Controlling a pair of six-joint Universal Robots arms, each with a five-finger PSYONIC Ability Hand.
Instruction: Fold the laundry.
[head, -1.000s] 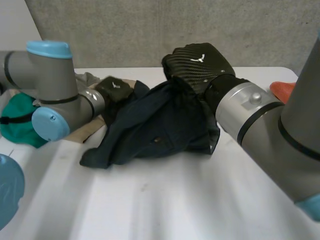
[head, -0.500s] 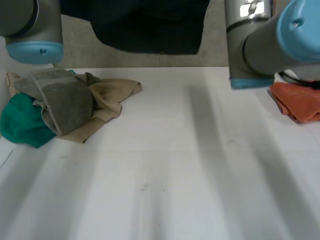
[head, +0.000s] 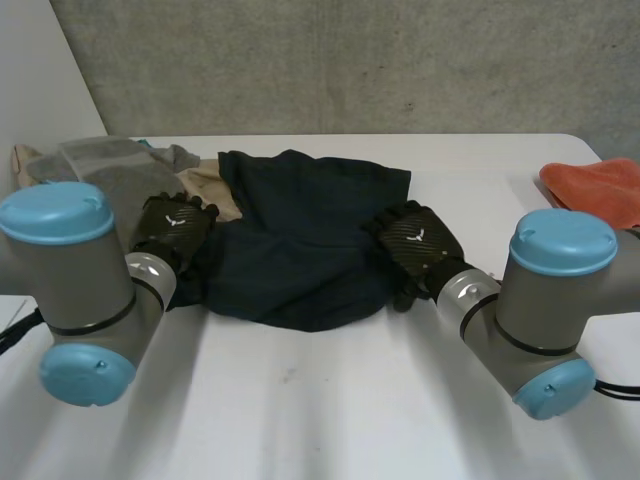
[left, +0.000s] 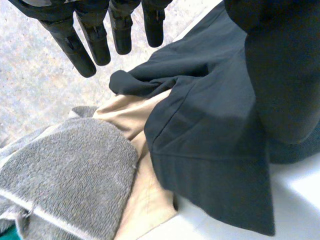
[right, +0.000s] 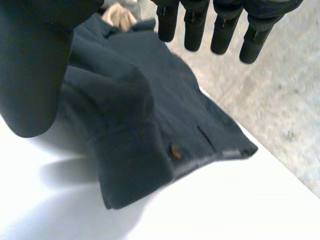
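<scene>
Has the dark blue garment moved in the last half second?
Yes. The dark blue garment came down from above onto the white table, its edge overlapping the beige cloth.

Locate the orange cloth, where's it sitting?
In the head view the orange cloth lies at the right edge of the table, off to the right of the right hand and clear of the dark garment.

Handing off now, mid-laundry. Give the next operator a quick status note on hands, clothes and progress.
Left hand open, at the left edge of the dark garment; right hand open, at its right edge.
Garment lies rumpled mid-table, overlapping the beige cloth beside the grey towel. Orange cloth at the right of the table.
Done: nothing folded.
Left: flatten and fold the garment, then the rest.
</scene>
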